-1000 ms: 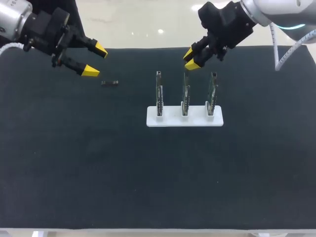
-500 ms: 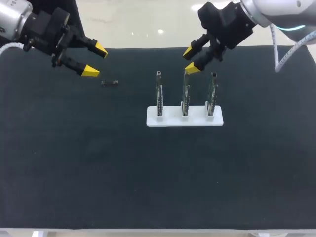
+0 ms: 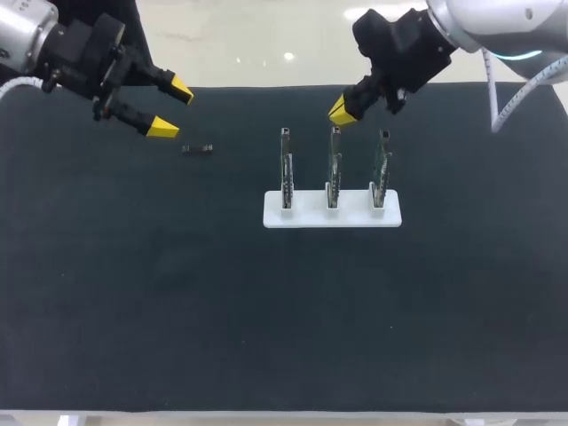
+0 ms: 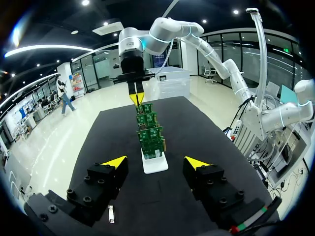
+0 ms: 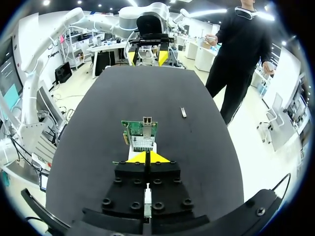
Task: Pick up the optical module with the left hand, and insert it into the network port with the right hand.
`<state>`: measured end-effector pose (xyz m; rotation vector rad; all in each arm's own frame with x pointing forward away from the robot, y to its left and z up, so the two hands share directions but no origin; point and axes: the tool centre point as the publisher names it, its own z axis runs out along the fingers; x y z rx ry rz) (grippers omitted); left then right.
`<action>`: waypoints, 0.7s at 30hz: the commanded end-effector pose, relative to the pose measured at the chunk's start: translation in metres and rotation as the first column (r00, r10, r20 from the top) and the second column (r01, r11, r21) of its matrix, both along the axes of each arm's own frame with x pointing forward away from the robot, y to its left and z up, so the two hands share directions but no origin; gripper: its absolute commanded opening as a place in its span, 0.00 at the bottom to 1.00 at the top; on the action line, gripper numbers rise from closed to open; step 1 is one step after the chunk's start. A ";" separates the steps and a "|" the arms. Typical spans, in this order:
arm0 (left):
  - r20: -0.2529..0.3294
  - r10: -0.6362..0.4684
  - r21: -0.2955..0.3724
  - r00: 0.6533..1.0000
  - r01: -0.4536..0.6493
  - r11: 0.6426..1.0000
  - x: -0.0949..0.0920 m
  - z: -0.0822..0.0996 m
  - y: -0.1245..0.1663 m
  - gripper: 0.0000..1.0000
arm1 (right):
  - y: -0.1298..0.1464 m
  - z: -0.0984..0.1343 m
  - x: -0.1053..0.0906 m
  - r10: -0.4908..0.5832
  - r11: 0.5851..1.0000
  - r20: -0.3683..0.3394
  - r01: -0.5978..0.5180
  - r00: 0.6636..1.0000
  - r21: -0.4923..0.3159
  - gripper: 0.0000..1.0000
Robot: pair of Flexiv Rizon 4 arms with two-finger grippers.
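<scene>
meanwhile, left pincer (image 3: 171, 108) gapes near the optical module (image 3: 197, 149); right pincer (image 3: 342, 113) sits closed.

Each arm is built from rounded silver-grey links. The right arm (image 3: 497, 22) carries a blue-lit ring (image 3: 524, 51) at one joint and a white cable (image 3: 508, 93) alongside; the left arm (image 3: 22, 35) has a second white cable (image 3: 13, 86). The left tool (image 3: 171, 108) and right tool (image 3: 342, 112) have black housings (image 3: 404, 44), black finger blocks (image 4: 209, 179) fastened with socket-head screws (image 5: 106, 202), and wedge-shaped bright yellow tips (image 4: 114, 161).
</scene>
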<state>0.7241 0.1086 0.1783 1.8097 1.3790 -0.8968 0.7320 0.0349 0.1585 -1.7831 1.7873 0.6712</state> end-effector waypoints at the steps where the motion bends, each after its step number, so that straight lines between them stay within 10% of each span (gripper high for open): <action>1: -0.002 -0.002 0.004 1.000 0.002 1.000 0.001 0.000 -0.001 1.00 | 0.001 -0.003 0.000 -0.003 1.000 0.001 0.003 1.000 0.000 0.00; 21: -0.002 -0.002 0.004 1.000 0.002 1.000 0.001 0.000 -0.001 1.00 | 0.004 -0.006 -0.006 -0.007 1.000 -0.019 0.007 1.000 -0.002 0.00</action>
